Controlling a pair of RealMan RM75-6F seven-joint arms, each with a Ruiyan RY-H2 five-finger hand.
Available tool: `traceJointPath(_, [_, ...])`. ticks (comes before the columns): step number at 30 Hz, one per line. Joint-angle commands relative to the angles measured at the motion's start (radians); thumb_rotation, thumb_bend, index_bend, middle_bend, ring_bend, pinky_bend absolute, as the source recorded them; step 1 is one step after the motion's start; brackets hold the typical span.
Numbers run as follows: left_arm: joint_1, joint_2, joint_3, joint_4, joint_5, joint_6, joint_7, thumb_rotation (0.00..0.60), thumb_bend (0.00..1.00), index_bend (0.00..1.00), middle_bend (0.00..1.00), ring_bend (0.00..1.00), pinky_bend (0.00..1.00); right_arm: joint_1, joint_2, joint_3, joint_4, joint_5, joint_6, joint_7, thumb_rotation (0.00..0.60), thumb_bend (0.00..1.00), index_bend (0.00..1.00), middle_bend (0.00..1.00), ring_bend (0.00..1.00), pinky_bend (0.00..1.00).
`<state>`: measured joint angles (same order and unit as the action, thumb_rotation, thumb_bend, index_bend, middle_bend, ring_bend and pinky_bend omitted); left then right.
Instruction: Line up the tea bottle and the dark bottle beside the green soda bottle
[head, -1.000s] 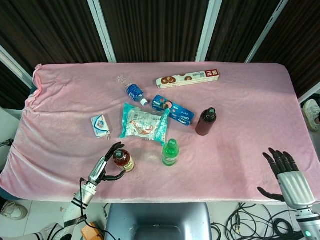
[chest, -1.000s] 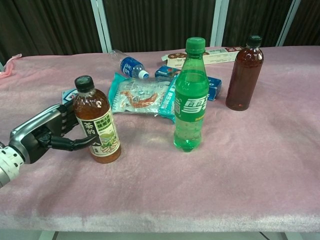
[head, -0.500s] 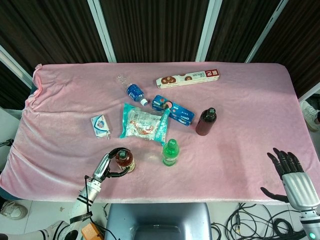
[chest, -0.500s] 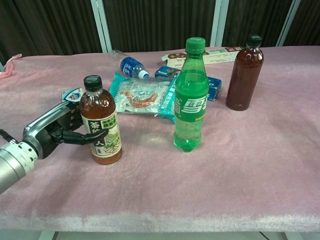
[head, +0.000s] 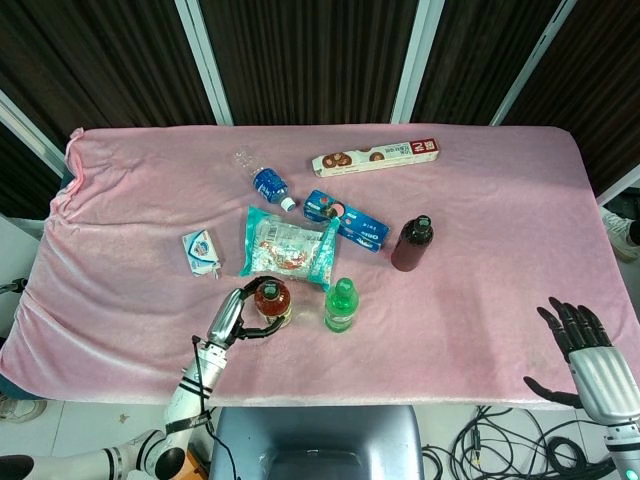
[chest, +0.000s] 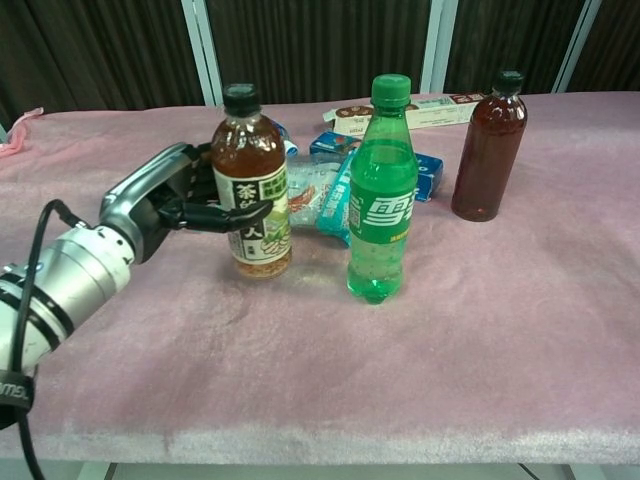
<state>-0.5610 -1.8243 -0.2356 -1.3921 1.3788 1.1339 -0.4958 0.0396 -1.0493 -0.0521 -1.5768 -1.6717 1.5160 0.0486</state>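
My left hand (chest: 165, 205) (head: 235, 313) grips the tea bottle (chest: 250, 185) (head: 271, 300), upright with a black cap and green label, just left of the green soda bottle (chest: 381, 195) (head: 341, 305). The dark bottle (chest: 488, 150) (head: 412, 243) stands upright further back to the right, apart from both. My right hand (head: 580, 350) hangs open with fingers spread at the table's front right edge, holding nothing; the chest view does not show it.
Behind the bottles lie a clear snack packet (head: 285, 245), a blue biscuit pack (head: 345, 219), a fallen water bottle (head: 262, 178), a long biscuit box (head: 376, 157) and a small white sachet (head: 201, 250) on the pink cloth (head: 500, 190).
My left hand has carried the tea bottle rightward and slightly back, from well left of the green soda bottle to close beside it. The right hand stayed almost in place.
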Motion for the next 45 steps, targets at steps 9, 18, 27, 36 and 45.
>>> traceJointPath(9, [-0.087,-0.158,-0.048,0.124,-0.039,-0.016,0.096,0.6,0.49,0.73,0.75,0.53,0.39,-0.002,0.014,-0.01,0.008,-0.019,0.007,0.037,0.6,0.29,0.0,0.0,0.0,0.0])
traceJointPath(18, [-0.084,-0.168,-0.032,0.155,-0.042,-0.031,0.056,0.6,0.49,0.73,0.75,0.52,0.38,-0.003,0.019,-0.01,0.013,-0.024,0.015,0.058,0.6,0.29,0.0,0.0,0.0,0.0])
traceJointPath(27, [-0.084,-0.181,-0.018,0.182,-0.045,-0.044,0.045,0.6,0.49,0.73,0.74,0.51,0.36,0.003,0.019,-0.011,0.012,-0.027,0.005,0.056,0.6,0.29,0.0,0.0,0.0,0.0])
traceJointPath(36, [-0.082,-0.173,-0.012,0.19,-0.038,-0.053,0.021,0.6,0.47,0.68,0.7,0.48,0.32,0.002,0.019,-0.009,0.012,-0.024,0.005,0.055,0.6,0.29,0.0,0.0,0.0,0.0])
traceJointPath(45, [-0.08,-0.161,-0.001,0.189,-0.037,-0.069,0.009,0.6,0.45,0.63,0.64,0.43,0.27,0.003,0.017,-0.01,0.008,-0.027,0.002,0.046,0.6,0.29,0.0,0.0,0.0,0.0])
